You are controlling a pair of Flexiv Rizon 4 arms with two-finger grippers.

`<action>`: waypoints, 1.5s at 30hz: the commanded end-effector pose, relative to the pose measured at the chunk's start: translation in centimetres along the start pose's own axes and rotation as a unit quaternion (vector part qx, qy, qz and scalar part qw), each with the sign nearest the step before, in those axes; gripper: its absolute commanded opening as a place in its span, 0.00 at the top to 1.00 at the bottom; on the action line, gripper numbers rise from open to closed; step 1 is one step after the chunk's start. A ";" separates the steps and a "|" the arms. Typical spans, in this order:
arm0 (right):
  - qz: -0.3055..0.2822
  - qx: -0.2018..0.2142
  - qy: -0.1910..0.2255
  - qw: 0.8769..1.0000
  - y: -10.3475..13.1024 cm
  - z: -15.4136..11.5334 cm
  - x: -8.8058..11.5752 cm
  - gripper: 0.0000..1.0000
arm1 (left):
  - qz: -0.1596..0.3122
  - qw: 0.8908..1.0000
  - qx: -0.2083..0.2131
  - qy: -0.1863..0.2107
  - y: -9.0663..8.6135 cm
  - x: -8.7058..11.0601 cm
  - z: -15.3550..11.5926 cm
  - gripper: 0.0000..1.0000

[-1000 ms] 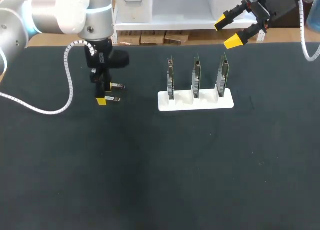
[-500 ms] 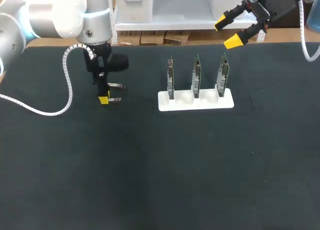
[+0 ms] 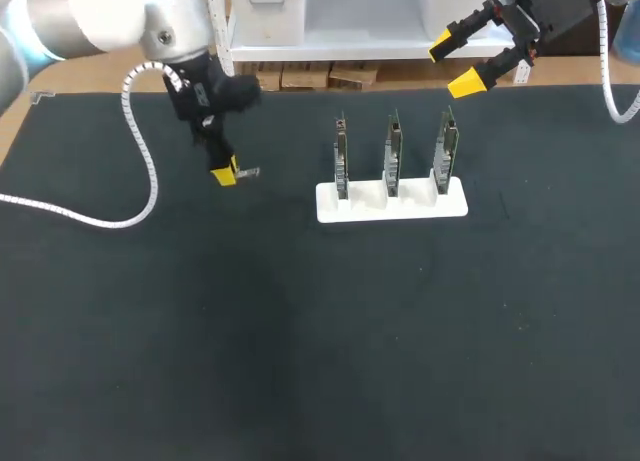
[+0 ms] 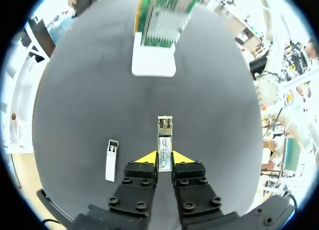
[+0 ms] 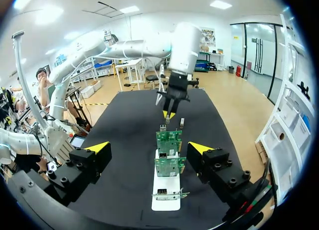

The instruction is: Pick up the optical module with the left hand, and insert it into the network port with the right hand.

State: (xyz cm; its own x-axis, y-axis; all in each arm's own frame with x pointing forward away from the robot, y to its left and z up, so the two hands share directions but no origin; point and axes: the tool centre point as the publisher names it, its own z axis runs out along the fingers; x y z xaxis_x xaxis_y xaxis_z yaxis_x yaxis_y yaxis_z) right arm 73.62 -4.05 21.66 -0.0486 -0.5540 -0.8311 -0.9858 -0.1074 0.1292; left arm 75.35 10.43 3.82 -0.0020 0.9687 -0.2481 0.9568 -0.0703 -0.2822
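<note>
Above the tabletop's left side, the left fingers were closed on the optical module, apparently lifted clear. Pick-up appeared complete; next, a handover to the wide-open, empty right fingers beyond the network-port boards.

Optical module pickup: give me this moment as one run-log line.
left fingers: shut on optical module | right fingers: open, beyond board rack | second module: lying on mat | insertion: not yet done
</note>
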 end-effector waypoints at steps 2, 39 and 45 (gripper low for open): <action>0.000 -0.001 0.000 1.000 -0.1 0.0 0.0 0.00 | -0.014 0.993 -0.085 -0.075 -3.0 0.3 -1.2 1.00; 0.000 -0.001 0.000 1.000 -0.1 0.0 0.0 0.00 | 0.031 0.961 -0.187 -0.203 -6.9 -6.1 -7.6 1.00; 0.000 -0.001 0.000 1.000 -0.1 0.0 0.0 0.00 | 0.031 0.961 -0.187 -0.203 -6.9 -6.1 -7.6 1.00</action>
State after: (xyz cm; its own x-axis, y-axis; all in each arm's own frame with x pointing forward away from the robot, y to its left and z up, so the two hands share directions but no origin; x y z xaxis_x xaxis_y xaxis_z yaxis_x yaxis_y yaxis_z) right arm 73.62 -4.05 21.66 -0.0486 -0.5540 -0.8311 -0.9858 -0.1074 0.1292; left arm 71.51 6.70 14.38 0.0176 0.7900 -0.6129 0.9993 -0.0335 -0.0144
